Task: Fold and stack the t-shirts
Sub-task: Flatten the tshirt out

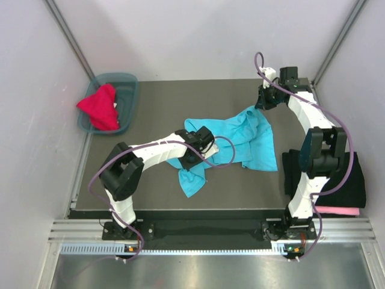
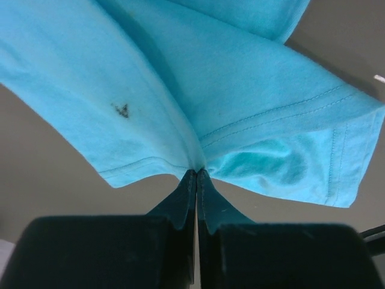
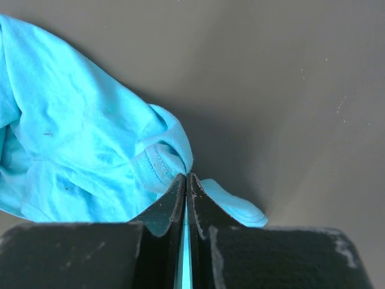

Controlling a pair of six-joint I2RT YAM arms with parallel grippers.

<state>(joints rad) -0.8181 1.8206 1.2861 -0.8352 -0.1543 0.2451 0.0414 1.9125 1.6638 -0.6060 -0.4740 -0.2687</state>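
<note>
Across the top view spreads a dark grey table [image 1: 156, 96], boxed in by plain white walls [image 1: 180, 36], with a ribbed metal rail [image 1: 204, 232] along its near edge where both arm bases are bolted. At 10 o'clock on the table sits a teal tub [image 1: 129, 81], and the red t-shirt [image 1: 102, 108] lies crumpled in it, spilling over its left rim. At 4 o'clock, by the right arm's base, the black t-shirt [image 1: 355, 180] lies flat and folded, and the pink t-shirt [image 1: 337, 211] peeks out from under its near edge.

The turquoise t-shirt [image 1: 252, 138] lies rumpled at the table's centre, stretched between the two arms. The left gripper [image 1: 195, 158] is at the shirt's 8 o'clock side. In the left wrist view its fingers [image 2: 186, 192] are pressed together, and a pinch of hemmed cloth fans out from the tips. A small dark mark shows on the fabric at 10 o'clock from them. The right gripper [image 1: 263, 102] is at the shirt's 1 o'clock corner. In the right wrist view its fingers [image 3: 174, 198] are likewise closed tight, with a sliver of turquoise showing between them, and the ribbed edge bunches at 10 o'clock from the tips.
</note>
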